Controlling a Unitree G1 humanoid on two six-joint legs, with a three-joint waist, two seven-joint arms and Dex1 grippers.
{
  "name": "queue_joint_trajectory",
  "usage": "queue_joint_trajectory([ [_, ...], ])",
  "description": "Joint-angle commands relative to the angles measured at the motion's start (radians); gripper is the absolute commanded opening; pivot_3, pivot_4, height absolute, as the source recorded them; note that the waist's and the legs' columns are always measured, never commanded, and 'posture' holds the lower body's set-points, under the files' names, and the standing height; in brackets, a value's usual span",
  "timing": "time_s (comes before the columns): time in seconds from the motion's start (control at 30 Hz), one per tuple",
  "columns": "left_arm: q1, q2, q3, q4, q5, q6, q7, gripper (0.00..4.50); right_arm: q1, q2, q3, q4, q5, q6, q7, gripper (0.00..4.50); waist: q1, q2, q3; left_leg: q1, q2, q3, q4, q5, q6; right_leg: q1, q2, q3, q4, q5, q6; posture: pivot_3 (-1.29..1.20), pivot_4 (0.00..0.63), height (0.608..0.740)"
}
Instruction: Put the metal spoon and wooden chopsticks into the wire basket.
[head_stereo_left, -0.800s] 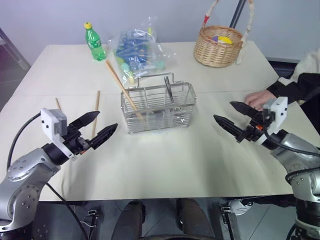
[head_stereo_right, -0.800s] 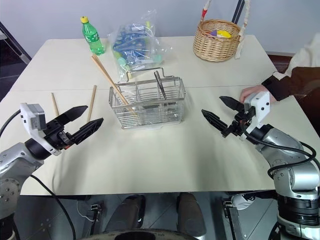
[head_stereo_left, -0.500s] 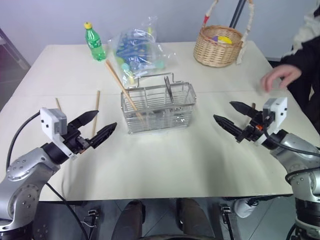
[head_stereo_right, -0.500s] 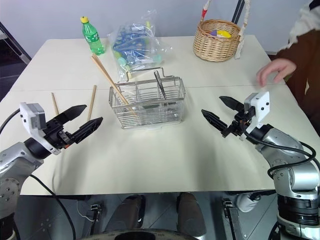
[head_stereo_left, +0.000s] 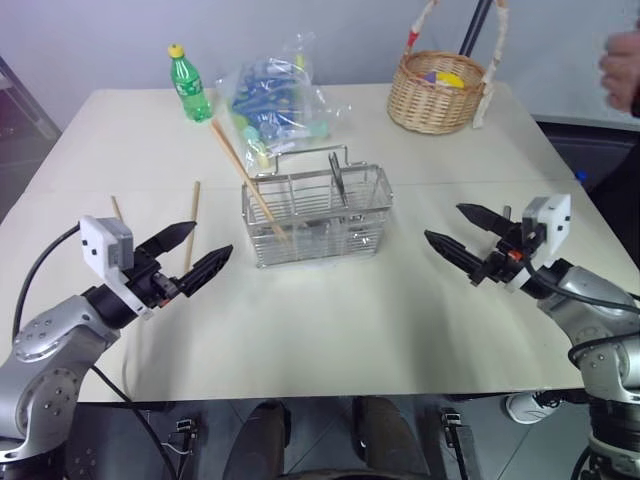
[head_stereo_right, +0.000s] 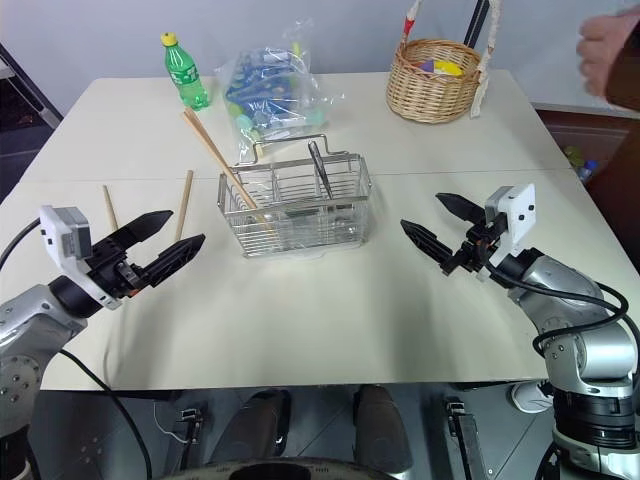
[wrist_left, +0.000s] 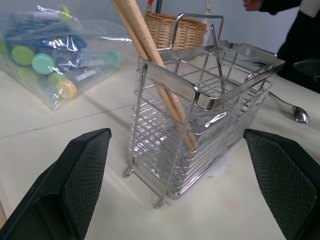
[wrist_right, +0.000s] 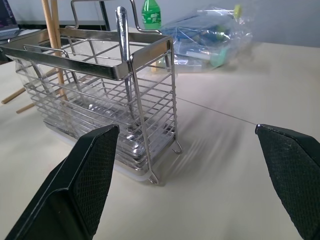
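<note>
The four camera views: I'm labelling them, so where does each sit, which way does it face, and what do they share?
Eye views: on the head, looking down over the table, both grippers and the wire basket.
Left wrist view: looks along the left gripper at the basket and wooden chopsticks.
Right wrist view: looks along the right gripper at the basket's other side.
Shared: the basket.

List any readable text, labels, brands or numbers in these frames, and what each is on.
No text can be read.
green bottle: its label is too small and blurred to read.
clear plastic bag: the coloured items inside show no legible print.
wicker basket: no lettering visible.
wire basket, wooden chopsticks: plain, no markings.
White housings on the left gripper and right gripper: blank.
</note>
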Motion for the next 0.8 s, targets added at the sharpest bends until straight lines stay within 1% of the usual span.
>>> queue_joint_trajectory([
  [0.03,-0.011,0.002,0.023,-0.021,-0.016,-0.018,-0.002,4.46,-0.017,0.007,-0.008,-0.009,0.001,-0.018,0.000,4.50,0.000,0.000,0.000,0.000,0.000,0.000,0.000,0.000,0.000,0.000,0.000,0.000,0.000,0.000,0.000,0.00,0.150,0.740],
  [0.6,-0.012,0.006,0.022,-0.030,-0.019,-0.015,-0.002,4.46,-0.031,0.017,-0.007,0.005,-0.015,-0.019,0.000,4.50,0.000,0.000,0.000,0.000,0.000,0.000,0.000,0.000,0.000,0.000,0.000,0.000,0.000,0.000,0.000,0.00,0.150,0.740],
  [0.67,0.001,0.018,0.032,-0.042,-0.035,-0.007,-0.018,4.46,-0.031,0.017,-0.009,0.016,-0.022,-0.021,0.000,4.50,0.000,0.000,0.000,0.000,0.000,0.000,0.000,0.000,0.000,0.000,0.000,0.000,0.000,0.000,0.000,0.00,0.150,0.740],
  [0.8,0.051,0.072,0.050,-0.079,-0.078,0.011,-0.096,4.46,-0.040,0.011,-0.012,0.045,-0.032,-0.027,0.007,4.50,-0.001,0.000,0.000,0.000,0.000,0.000,0.000,0.000,0.000,0.000,0.000,0.000,0.000,0.000,0.000,0.00,0.150,0.740],
])
